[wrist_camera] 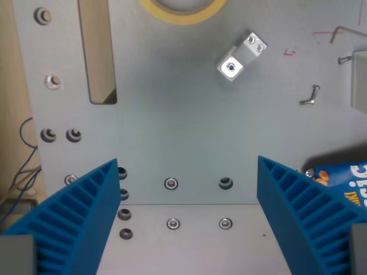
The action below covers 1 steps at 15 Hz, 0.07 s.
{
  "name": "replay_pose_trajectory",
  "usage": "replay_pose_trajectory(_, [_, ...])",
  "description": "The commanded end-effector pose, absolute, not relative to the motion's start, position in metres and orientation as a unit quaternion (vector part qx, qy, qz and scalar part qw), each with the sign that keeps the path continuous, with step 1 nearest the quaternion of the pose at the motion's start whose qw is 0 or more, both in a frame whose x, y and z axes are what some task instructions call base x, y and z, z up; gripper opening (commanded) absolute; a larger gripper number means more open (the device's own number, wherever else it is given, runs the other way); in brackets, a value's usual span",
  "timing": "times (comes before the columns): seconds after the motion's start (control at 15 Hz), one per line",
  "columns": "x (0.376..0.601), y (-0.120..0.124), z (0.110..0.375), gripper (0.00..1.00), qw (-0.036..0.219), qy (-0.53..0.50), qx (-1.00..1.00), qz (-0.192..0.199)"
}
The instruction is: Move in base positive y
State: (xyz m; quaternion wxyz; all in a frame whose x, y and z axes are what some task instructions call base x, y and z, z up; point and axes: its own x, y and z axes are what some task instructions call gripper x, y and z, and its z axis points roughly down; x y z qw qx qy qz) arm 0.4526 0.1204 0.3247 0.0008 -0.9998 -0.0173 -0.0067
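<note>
Jaws (186, 220) spread wide over the plate (189, 132), empty, with the aluminium bracket (241, 56) well beyond them.

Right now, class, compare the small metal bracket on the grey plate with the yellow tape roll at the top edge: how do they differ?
The metal bracket is silvery and blocky; the yellow tape roll is yellow and curved. The bracket lies wholly in view, tilted diagonally, while the roll is cut off by the picture's top edge. The bracket shows screw holes in its faces; the roll shows none. Both rest on the grey plate, beyond the open gripper.
</note>
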Motion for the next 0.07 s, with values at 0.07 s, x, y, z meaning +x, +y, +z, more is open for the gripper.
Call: replay_pose_trajectory(0.07, [0.4586, 0.135, 0.3268, 1.0, -0.002, -0.007, -1.0, 0.001])
